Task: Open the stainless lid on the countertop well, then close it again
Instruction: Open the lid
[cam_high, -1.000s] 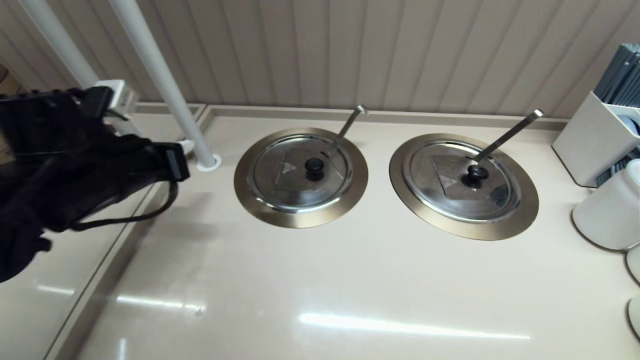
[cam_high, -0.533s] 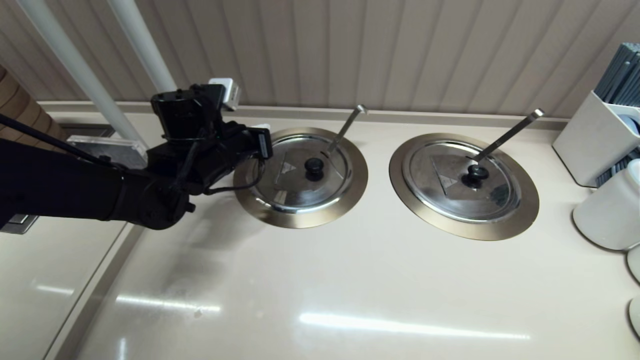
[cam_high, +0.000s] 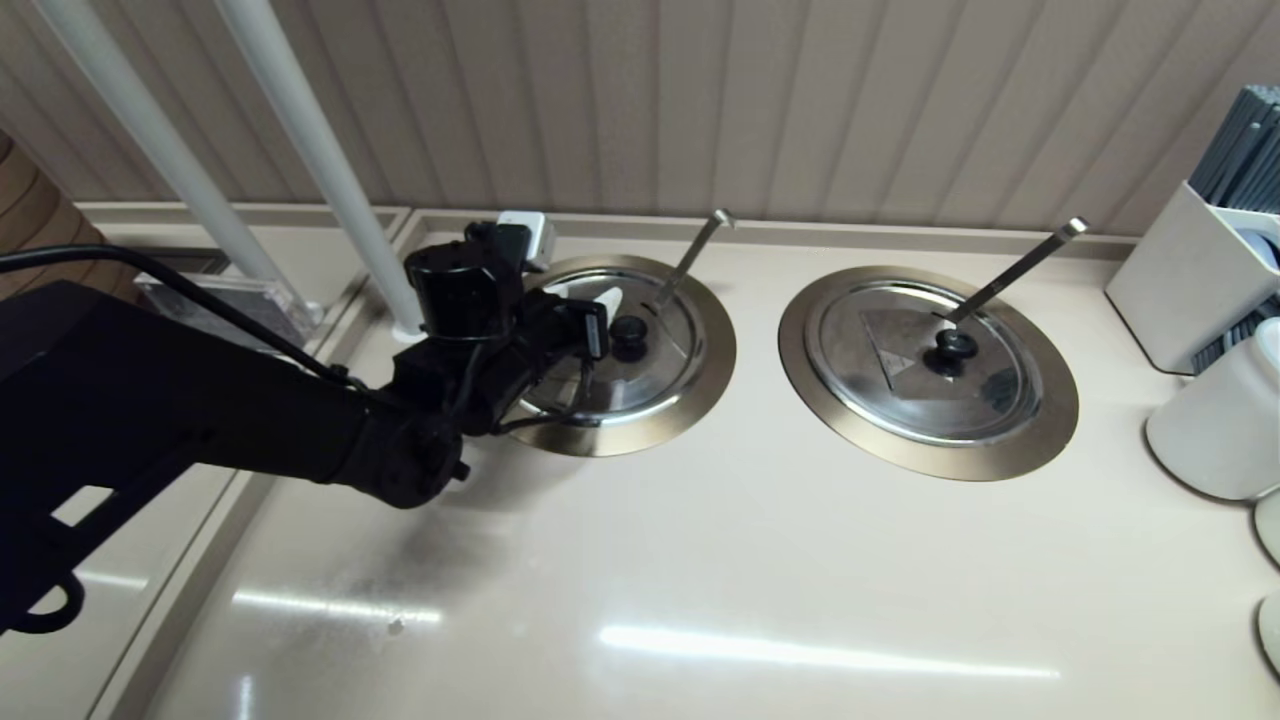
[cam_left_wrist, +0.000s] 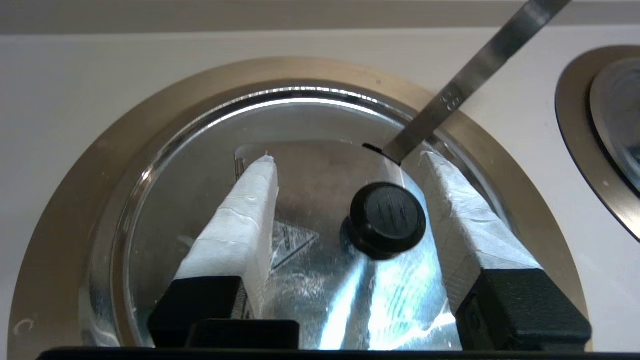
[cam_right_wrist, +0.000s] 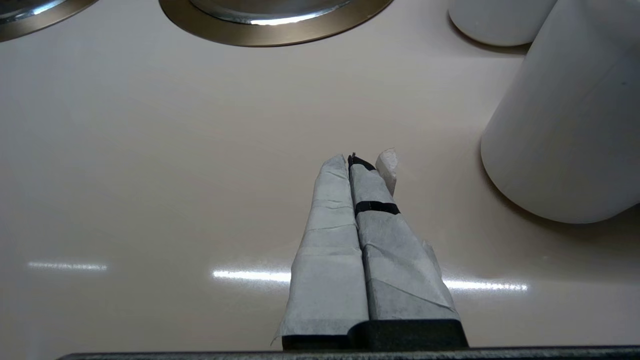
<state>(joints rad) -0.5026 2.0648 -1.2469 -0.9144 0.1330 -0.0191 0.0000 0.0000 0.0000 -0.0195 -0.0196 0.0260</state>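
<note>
Stainless lid (cam_high: 640, 350) is the thing at stake, and it lies seated flat in the countertop well (cam_high: 715, 350), so no part of the opening looks done yet; the left gripper (cam_left_wrist: 345, 165) hovers just over it with its white-wrapped fingers (cam_left_wrist: 250, 200) spread apart, one on each side of the black knob (cam_left_wrist: 387, 219) and neither touching it, the knob sitting nearer one finger than the other; nothing is grasped; the thin ladle handle (cam_left_wrist: 465, 82) rises out of the lid's edge notch just past the knob and leans away toward the back wall, close to the far finger, so a closing pinch has little room on that side; in the head view the left arm reaches in across the near-left part of the well's brass-toned ring and hides some of the lid; the twin well (cam_high: 1040, 420) with its own lid (cam_high: 900, 370) stands apart to the right, untouched; the right gripper (cam_right_wrist: 360, 162) is parked over bare counter near a white canister (cam_right_wrist: 565, 125), its wrapped fingers pressed together on nothing; my judgement is that the task is at its very start, at the approach to the knob: the grip, the lift off the well and the setting back down all remain to be done
</note>
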